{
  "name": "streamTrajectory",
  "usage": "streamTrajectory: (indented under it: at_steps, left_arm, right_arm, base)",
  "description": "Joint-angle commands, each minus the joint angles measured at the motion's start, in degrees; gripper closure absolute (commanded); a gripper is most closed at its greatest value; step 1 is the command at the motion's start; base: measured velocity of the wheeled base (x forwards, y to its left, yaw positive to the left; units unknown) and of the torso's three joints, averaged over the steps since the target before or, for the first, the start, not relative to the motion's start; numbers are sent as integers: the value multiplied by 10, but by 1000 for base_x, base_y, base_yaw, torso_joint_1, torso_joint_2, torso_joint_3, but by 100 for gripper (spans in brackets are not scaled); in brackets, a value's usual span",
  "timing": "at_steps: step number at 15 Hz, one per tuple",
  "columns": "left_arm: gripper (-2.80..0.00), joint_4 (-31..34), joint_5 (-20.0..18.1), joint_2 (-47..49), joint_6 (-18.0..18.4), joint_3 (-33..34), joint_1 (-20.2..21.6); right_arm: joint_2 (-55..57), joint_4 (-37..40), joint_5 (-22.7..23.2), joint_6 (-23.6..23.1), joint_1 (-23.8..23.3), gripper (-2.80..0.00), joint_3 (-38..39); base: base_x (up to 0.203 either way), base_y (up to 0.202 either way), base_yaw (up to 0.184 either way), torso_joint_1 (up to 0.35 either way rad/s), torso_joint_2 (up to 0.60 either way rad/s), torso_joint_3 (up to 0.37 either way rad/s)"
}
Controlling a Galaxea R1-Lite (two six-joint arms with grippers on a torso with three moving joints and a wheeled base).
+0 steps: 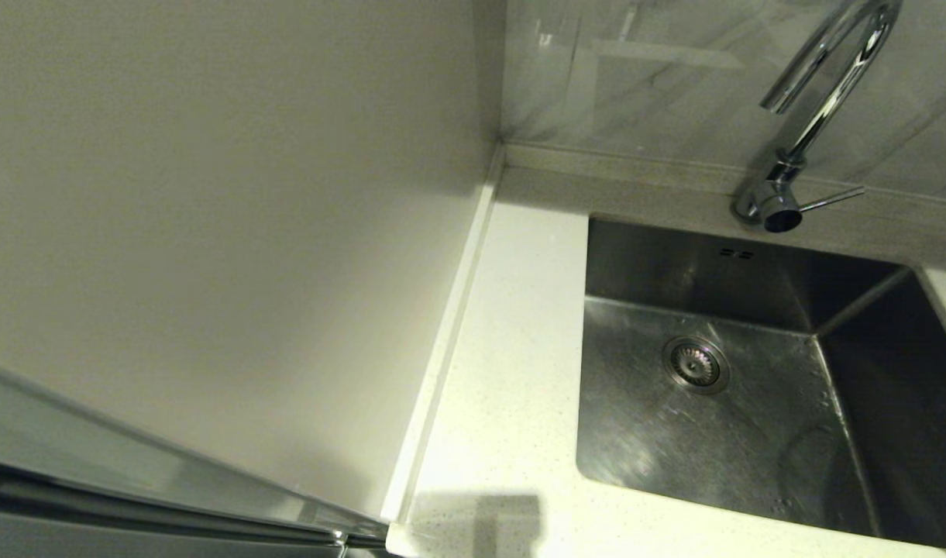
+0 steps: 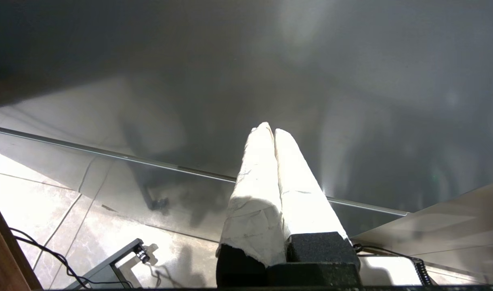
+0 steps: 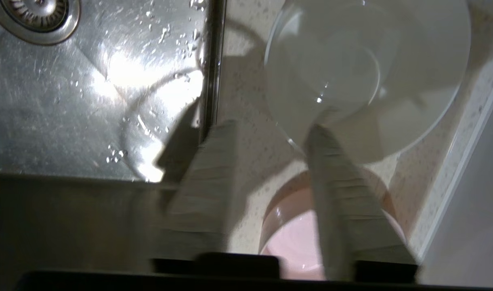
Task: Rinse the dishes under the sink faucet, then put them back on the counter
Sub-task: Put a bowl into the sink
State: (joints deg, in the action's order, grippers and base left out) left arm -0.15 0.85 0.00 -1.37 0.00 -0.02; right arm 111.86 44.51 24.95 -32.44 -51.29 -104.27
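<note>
Whitish bowl (image 3: 367, 76) lies on the counter (image 3: 250, 121); right gripper (image 3: 266, 133) spread beside its rim, at six o'clock. Straddle rim squarely before closing. Left gripper (image 2: 273, 131) pressed together, parked.

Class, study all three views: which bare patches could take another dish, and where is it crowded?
Free: the counter strip between the side wall and the sink, and the basin floor around the drain strainer. Crowded: the counter beside the sink's edge under the open right gripper, where the whitish bowl and pink bowl sit.

Two bowls show: one whitish-green bowl (image 3: 367, 76), one pink bowl (image 3: 294, 242).
</note>
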Motion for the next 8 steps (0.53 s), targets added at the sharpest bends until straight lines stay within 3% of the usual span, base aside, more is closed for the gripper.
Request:
streamTrajectory:
  at_steps: [1,8]
  left_arm:
    - [0,0,0,-2,0,0,0]
    - [0,0,0,-2,0,0,0]
  right_arm:
    - [11,-5,3,1,3,-280,-1]
    - [41,-12,8,1,28,-280,-4]
  base:
    - [0,0,0,0,0,0]
    - [0,0,0,0,0,0]
